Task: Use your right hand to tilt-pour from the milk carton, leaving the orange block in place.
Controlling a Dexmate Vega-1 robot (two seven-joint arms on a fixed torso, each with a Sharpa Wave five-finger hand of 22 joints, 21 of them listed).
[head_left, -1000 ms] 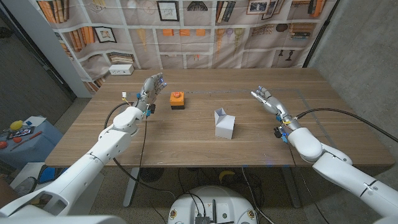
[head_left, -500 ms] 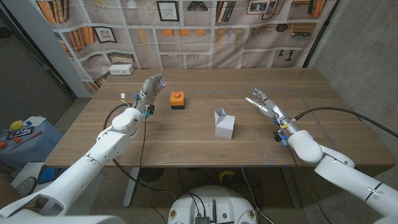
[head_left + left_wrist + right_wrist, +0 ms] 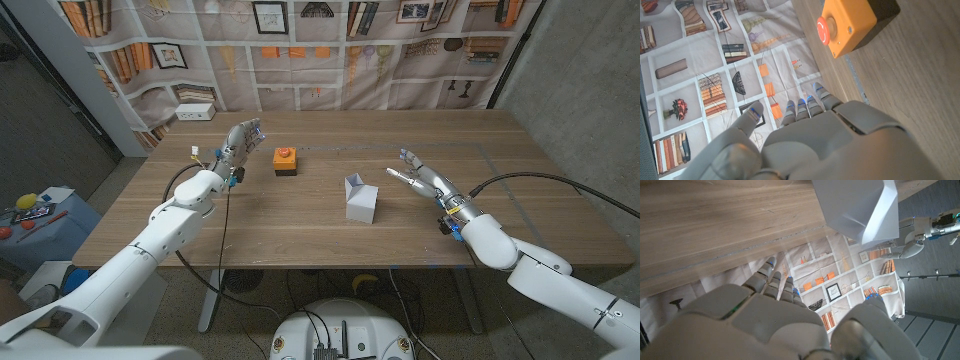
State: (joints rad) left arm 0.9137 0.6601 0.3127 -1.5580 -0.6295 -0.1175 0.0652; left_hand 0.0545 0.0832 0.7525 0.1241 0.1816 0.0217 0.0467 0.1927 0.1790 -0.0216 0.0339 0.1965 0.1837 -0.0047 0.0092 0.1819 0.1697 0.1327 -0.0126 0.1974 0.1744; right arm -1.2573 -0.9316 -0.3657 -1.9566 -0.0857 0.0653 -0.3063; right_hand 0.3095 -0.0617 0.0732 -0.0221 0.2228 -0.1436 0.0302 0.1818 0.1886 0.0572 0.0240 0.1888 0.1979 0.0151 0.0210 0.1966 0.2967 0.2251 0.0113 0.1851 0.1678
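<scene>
1. Table (image 3: 330, 245): wooden, long side across the head view; bare wood around the things on it; printed bookshelf backdrop (image 3: 330, 45) hangs behind the far edge; grey wall on the right side of the head view.
2. Right arm (image 3: 540, 270): white, comes in from the bottom right corner of the head view; black cable runs from the wrist off to the right.
3. Left arm (image 3: 150, 245): white, comes in from the bottom left corner; black cable hangs along it.
4. Carton (image 3: 359, 199): white, upright, top flaps open; stands about mid-table, nearer the front edge than the block; nothing touches it; in the right wrist view its white body (image 3: 860, 205) sits on the wood past the fingertips.
5. Right hand (image 3: 422, 176): just right of the carton, clear gap between; fingers apart and stretched towards the carton; holds nothing; its palm side shows in the right wrist view (image 3: 765, 325).
6. Left hand (image 3: 240, 140): near the table's far left, just left of the block, not touching it; fingers together and straight, holds nothing; raised.
7. Block (image 3: 286, 160): orange box on a dark base, red button on top (image 3: 847, 25); left of the carton and farther back, well apart from it.
8. White box (image 3: 195, 112): small, at the far left corner, beside the backdrop.
</scene>
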